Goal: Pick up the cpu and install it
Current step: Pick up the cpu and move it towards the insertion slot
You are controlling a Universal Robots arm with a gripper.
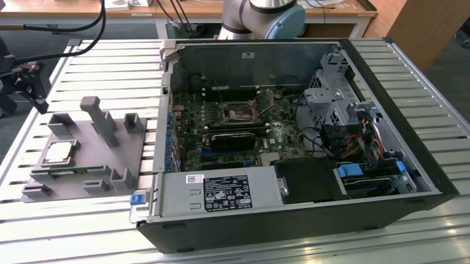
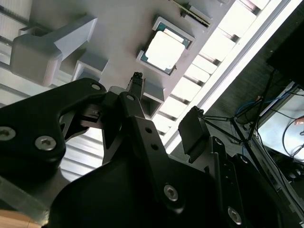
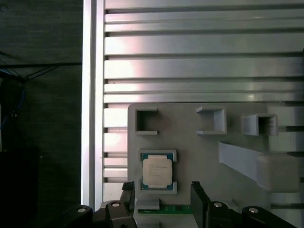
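While the fingers [image 2: 192, 130] stand wide apart with nothing between them, the cpu [image 3: 157, 172] lies flat in its recess on the grey tray [image 3: 199, 156], just beyond the fingertips. Pick-up is not yet made (so, by judgement, the whole task remains). The tray rests on the slatted counter [image 1: 96, 60] beside the uncovered case [image 1: 411, 165], whose socket [image 1: 239, 114] looks unfilled.

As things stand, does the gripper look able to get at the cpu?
Probably yes: the cpu lies uncovered in its grey holder, and the gripper faces it, fingers open.
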